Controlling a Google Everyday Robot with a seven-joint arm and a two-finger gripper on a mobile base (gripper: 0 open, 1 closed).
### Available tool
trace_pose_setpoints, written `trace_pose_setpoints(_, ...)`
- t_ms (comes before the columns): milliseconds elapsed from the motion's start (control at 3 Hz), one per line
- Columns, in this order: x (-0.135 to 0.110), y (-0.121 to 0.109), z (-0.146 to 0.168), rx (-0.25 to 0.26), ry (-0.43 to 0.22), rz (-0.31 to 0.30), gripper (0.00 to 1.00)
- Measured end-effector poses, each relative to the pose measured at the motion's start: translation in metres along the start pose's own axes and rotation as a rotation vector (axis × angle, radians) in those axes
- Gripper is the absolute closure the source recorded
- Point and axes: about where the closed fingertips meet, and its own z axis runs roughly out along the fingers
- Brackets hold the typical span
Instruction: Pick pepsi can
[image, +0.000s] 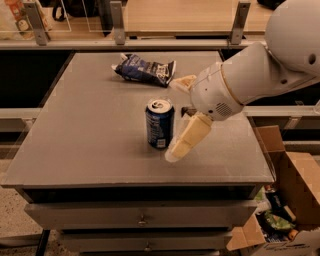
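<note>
The pepsi can stands upright near the middle of the grey table; it is dark blue with a silver top and a small white label patch. My gripper is just to the right of the can, coming in from the right on a white arm. Its cream fingers are spread apart, one low beside the can's base and one behind and above the can. The gripper is open and holds nothing.
A blue-and-white snack bag lies at the back of the table. A flat black wrapper is almost hidden behind my gripper. An open cardboard box with items stands on the floor at the right. Drawers sit below the tabletop.
</note>
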Motion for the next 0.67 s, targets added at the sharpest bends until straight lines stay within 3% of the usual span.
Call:
trace_pose_setpoints(333, -0.01, 0.001, 0.018, -0.018, -0.033, -0.01, 0.0)
trace_pose_setpoints(667, -0.012, -0.005, 0.037, -0.029, -0.036, -0.003, 0.15)
